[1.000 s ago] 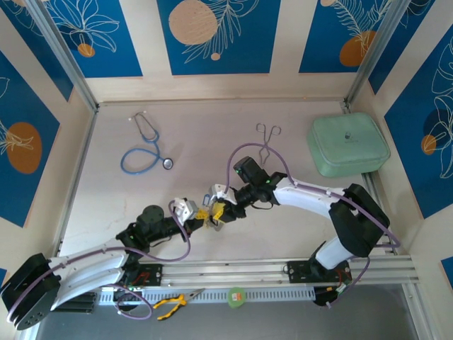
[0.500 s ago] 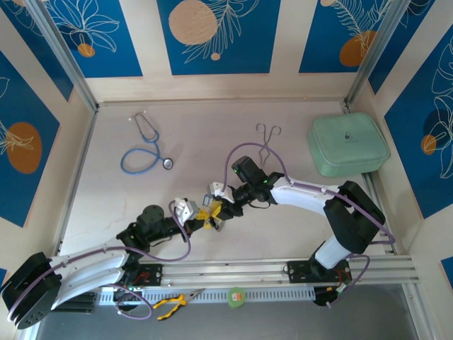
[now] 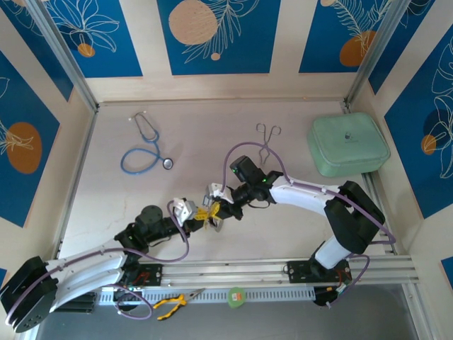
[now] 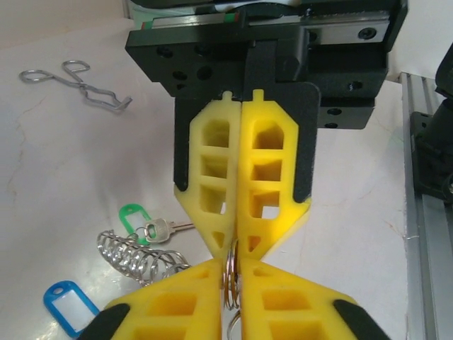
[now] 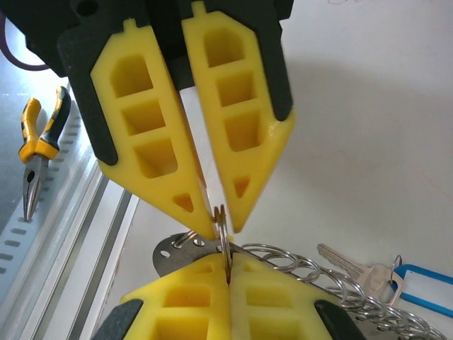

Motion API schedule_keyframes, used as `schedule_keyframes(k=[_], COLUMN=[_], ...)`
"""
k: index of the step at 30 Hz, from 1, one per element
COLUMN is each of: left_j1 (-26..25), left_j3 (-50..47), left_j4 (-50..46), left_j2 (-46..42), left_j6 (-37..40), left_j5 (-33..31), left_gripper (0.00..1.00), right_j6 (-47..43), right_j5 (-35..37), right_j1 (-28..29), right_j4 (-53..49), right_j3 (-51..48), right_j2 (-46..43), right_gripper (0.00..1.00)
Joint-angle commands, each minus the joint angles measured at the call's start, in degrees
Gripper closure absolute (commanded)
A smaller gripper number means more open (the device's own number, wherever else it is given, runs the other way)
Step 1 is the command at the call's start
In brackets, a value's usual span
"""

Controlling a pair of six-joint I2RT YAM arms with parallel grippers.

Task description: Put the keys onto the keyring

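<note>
Two units, left end effector and right end effector, meet tip to tip over the worktop in the top view. Left wrist view: I see only the right one clamped on the keyring, with one key lying on the worktop beside it. Right wrist view: only the right one pinches that ring.

Shiny metal keyring, matt yellow plastic jaws, smooth table.

A blue stethoscope lies far left on the table, forceps mid-table, a mint-green case far right. Yellow-handled pliers and 1 green disc sit at the near edge.
</note>
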Motion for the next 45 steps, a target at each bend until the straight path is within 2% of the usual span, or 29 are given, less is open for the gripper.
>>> schedule_keyframes(k=[1, 6, 11, 14, 16, 20, 22, 25, 30, 34, 45], left_j1=[-0.24, -0.24, -0.24, -0.24, -0.24, -0.28, -0.25, -0.24, -0.20, -0.25, -0.24], left_j3=[2.82, 4.43, 6.50, 6.44, 6.31, 6.48, 5.14, 2.94, 0.93, -1.50, -2.18], left_j4=[-6.97, -9.32, -12.61, -12.46, -12.12, -12.28, -9.21, -2.56, 3.55, 7.15, 4.87], left_j2=[-1.18, 0.01, 1.29, 1.77, 1.97, 1.66, 1.33, 1.60, 2.83, 2.79, -0.21], left_j6=[3.15, 4.76, 6.39, 6.13, 5.87, 5.19, 4.14, 1.87, -1.69, -4.39, -4.26], left_j5=[0.18, 1.49, 2.78, 3.35, 3.56, 2.89, 1.35, -0.68, -2.03, -3.94, -3.58], left_gripper=[0.83, 0.81, 0.83, 0.93, 1.00, 1.00, 1.00, 1.00, 1.00, 1.00, 1.00], right_j6=[-5.60, -9.76, -10.42, -9.91, -8.37, -3.53, -1.06, 0.25, 1.99, 3.81, 3.76], right_j5=[2.32, 8.18, 8.99, 8.41, 7.03, 4.56, 4.63, 7.95, 12.28, 12.55, 15.26], right_j1=[1.55, 4.08, 4.54, 4.40, 3.96, 2.46, 1.41, 0.89, 1.76, 3.03, 3.57], right_j4=[-9.58, -17.52, -19.16, -18.89, -17.42, -11.38, -8.51, -5.34, -1.08, 3.93, 7.80], right_j3=[4.66, 9.12, 11.50, 12.28, 11.97, 8.81, 6.58, 2.54, -3.00, -7.16, -9.21], right_j2=[0.92, 2.66, 1.90, 1.15, 0.44, -1.36, -2.28, -3.36, -4.76, -5.90, -8.27], right_gripper=[1.00, 1.00, 1.00, 1.00, 1.00, 1.00, 0.88, 0.75, 0.72, 0.70, 0.70])
